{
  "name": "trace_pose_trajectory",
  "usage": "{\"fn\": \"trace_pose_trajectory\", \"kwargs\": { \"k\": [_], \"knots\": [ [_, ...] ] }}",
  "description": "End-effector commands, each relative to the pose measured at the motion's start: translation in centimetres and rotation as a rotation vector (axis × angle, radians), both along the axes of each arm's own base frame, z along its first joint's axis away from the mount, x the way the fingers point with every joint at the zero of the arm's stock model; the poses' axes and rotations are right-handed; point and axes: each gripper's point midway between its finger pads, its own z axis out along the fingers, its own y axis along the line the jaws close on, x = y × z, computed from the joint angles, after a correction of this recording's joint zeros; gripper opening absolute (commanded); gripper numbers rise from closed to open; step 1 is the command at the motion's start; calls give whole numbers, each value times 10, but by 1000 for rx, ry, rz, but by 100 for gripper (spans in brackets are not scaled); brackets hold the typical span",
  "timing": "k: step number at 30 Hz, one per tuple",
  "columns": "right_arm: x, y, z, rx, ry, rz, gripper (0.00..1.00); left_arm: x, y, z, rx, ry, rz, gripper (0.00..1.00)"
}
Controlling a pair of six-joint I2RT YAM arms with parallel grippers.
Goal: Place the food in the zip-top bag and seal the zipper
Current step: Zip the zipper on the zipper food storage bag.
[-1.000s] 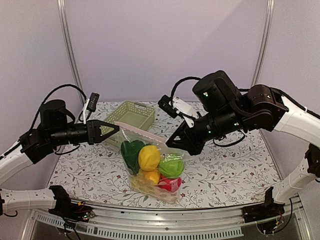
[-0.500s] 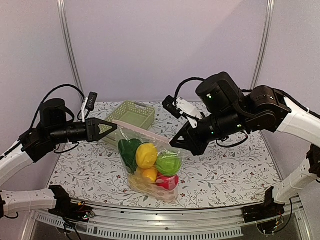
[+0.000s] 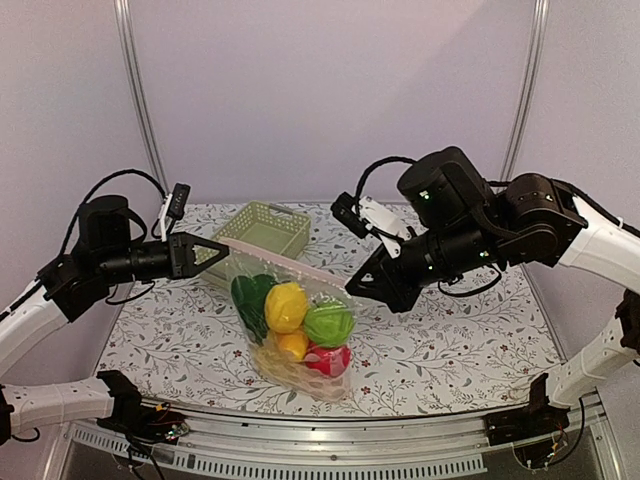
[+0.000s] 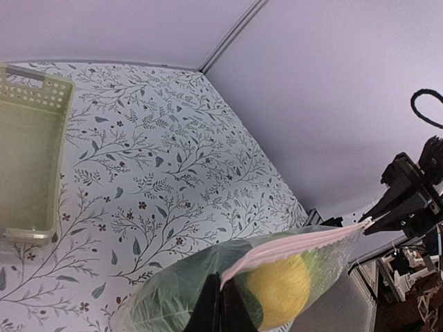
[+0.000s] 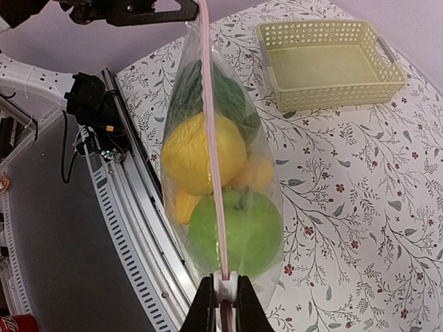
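1. At the left, the left gripper (image 3: pixel 222 247) is seen with its jaws closed on the left end of the zipper (image 3: pixel 288 262). This end is best treated as a fixed anchor and not allowed to drift toward the right
2. Between the arms, the zip-top bag (image 3: pixel 262 272) is hung by its stretched mouth in front of the green basket (image 3: pixel 262 232), and its bottom appears to rest on the surface (image 3: pixel 450 330). The food is contained within it: a dark green vegetable (image 3: pixel 248 300), a yellow fruit (image 3: pixel 285 306) and a green apple (image 3: pixel 328 323), with a red piece (image 3: pixel 328 360) below
3. In the right wrist view the strip is shown as one straight pink line, so the seal is judged finished or nearly so. Tension should be held along that line so that no gap is left
4. At the right, the right gripper (image 3: pixel 352 285) is seen with its jaws clamped on the white slider tab (image 5: pixel 225 282) at the bag's right corner. Any last travel is best made outward along the strip, never downward, and the load should not be hauled by the tab alone
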Motion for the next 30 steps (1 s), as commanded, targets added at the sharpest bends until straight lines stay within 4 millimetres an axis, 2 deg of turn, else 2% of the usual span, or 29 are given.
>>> {"fn": "trace_pose_trajectory", "kwargs": {
  "k": [1,17,24,30],
  "knots": [
    [-1,-26,-2,-45,4,-38,0,16,16,-6,19,6,88,0],
    [2,-35,-2,-55,-4,-66,0,21,28,-6,25,7,110,0],
    [3,-37,0,-54,-12,-73,0,22,26,-7,27,10,96,0],
    [20,-42,6,-42,-48,-157,0,21,22,-14,40,17,63,0]
  ]
}}
